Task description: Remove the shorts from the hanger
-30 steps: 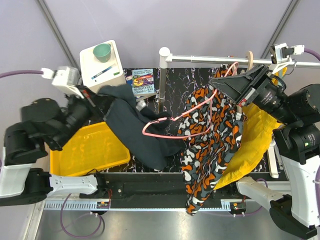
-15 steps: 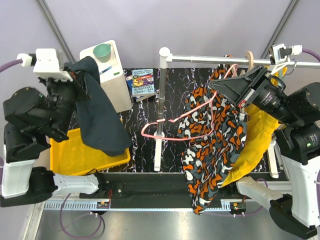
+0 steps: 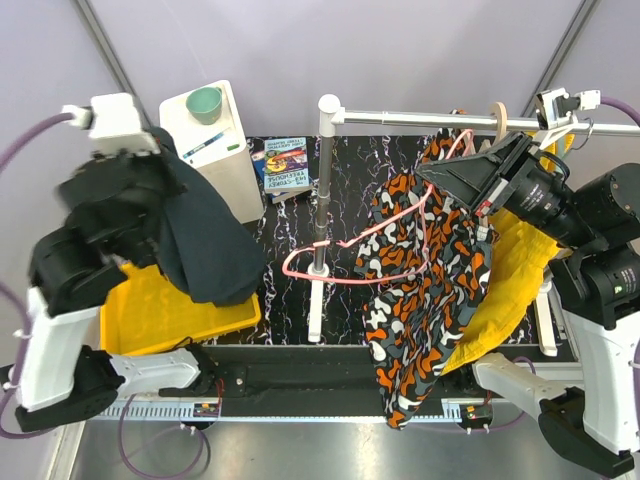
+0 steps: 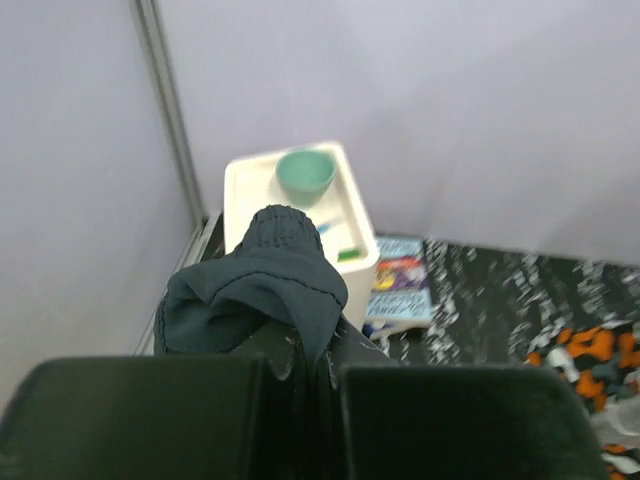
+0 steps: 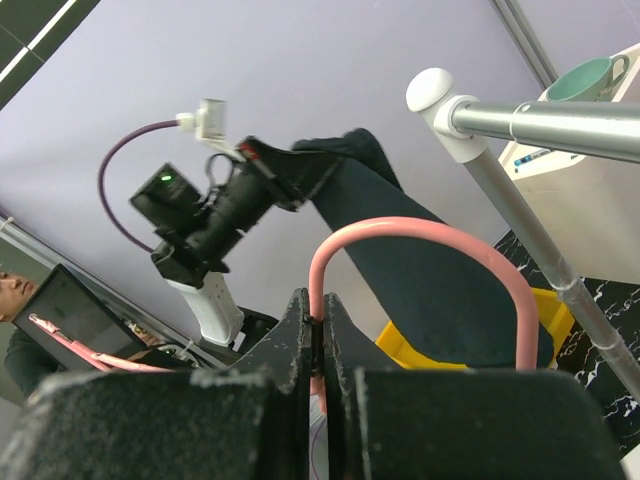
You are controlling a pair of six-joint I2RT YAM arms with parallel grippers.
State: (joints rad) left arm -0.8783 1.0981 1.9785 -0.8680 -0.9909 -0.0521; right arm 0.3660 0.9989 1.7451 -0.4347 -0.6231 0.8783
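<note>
The black, marble-look bench [image 3: 285, 225] carries a shiny metal clothes rail [image 3: 420, 118] on a post. A big cloth with orange, black and white blotches [image 3: 420, 290] hangs from the rail on the right. The dark blue-black cloth shorts [image 3: 205, 250] hang on the left, up in the air over the flat yellow plastic tray [image 3: 150, 315]. They are well apart from the thin pink wire hanger [image 5: 420, 228], so they look to be free of it. The tray sits right under them, most likely so they can be dropped in. The right hand [image 5: 318, 310] is pinching the pink wire between its two fingers, which holds the hanger steady by the rail. The left hand [image 4: 312, 350] is pressed together on a bunched-up bit of the shorts and holds them high so they hang clear.
</note>
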